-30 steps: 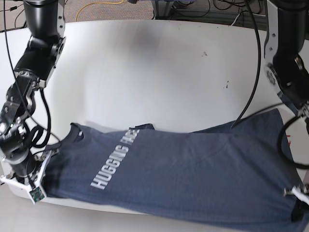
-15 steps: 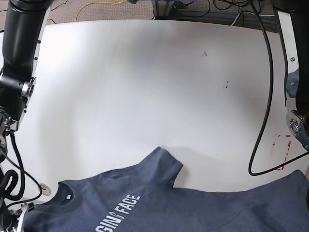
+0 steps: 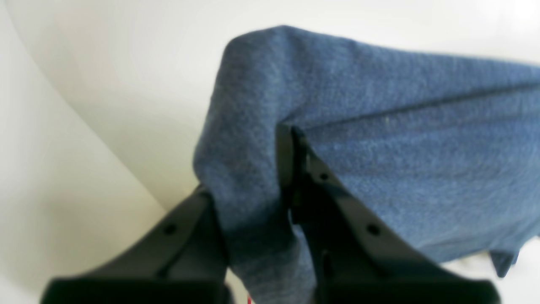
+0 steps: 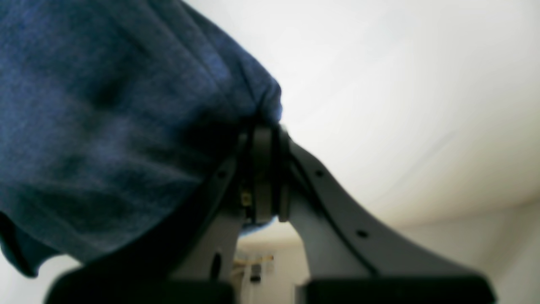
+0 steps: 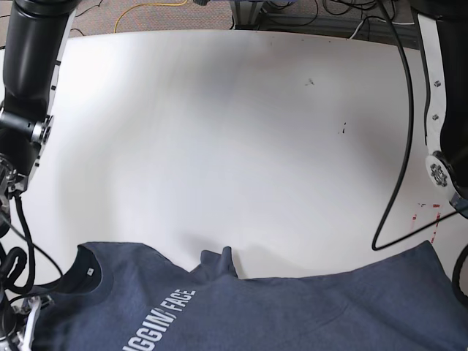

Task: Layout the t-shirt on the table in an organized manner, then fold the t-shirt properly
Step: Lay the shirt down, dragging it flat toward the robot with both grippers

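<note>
The dark blue t-shirt (image 5: 278,314) stretches across the bottom of the base view, collar (image 5: 86,265) at the left, white lettering (image 5: 172,316) facing up, one sleeve (image 5: 219,263) poking toward the table (image 5: 219,124). It casts a soft shadow on the white top. In the left wrist view my left gripper (image 3: 247,169) is shut on a bunched fold of the t-shirt (image 3: 379,139). In the right wrist view my right gripper (image 4: 265,137) is shut on the edge of the t-shirt (image 4: 105,126). Both grippers' fingertips are out of the base view.
The right-wrist arm (image 5: 25,88) stands along the base view's left edge, the left-wrist arm (image 5: 442,124) with its black cable (image 5: 402,146) along the right. A red-outlined mark (image 5: 433,219) lies near the right edge. Cables and frame legs (image 5: 292,11) sit behind the table.
Both arms rose higher over the table, carrying the t-shirt toward the near edge. In the last half second the collar shifted left and up, and the sleeve drew in smaller.
</note>
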### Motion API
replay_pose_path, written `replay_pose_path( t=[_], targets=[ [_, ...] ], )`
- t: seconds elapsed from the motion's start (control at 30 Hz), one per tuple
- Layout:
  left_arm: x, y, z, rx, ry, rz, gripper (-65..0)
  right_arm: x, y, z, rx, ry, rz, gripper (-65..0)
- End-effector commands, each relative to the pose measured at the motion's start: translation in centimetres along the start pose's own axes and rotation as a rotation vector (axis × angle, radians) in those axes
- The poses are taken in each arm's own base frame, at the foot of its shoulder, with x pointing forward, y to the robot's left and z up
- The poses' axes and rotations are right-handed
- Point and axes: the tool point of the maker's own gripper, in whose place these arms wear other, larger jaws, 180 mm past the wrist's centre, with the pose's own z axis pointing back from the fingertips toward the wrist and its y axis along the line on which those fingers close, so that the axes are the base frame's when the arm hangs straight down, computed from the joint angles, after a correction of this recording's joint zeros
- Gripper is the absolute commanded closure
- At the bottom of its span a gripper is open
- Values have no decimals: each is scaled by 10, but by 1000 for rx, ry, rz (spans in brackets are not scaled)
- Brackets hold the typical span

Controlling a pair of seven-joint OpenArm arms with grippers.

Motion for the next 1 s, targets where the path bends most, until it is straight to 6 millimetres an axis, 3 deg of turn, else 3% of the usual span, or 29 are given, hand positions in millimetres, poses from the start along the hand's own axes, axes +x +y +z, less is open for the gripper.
replay_pose_path(
  t=[0.0, 0.13, 0.47, 0.6, 0.77, 0.97],
  targets=[
    [4, 2, 9, 29, -27, -28, 0, -7, -11, 12, -62, 16, 31, -2],
    [-33, -11, 13, 5, 23, -30, 0, -33, 16, 19, -27, 57, 38, -2],
    [-151, -27, 43, -19, 251, 38, 0, -141, 78, 32, 105, 286, -58, -2],
    [-205, -35, 68, -47, 367, 37, 0, -185, 101, 47, 151, 390, -81, -2],
    [-264, -47, 100, -97, 507, 41, 0, -226, 136, 69, 214, 490, -145, -2],
    [-319, -50, 141, -105, 662, 51, 0, -268, 176, 101, 286, 606, -205, -2]
  ],
)
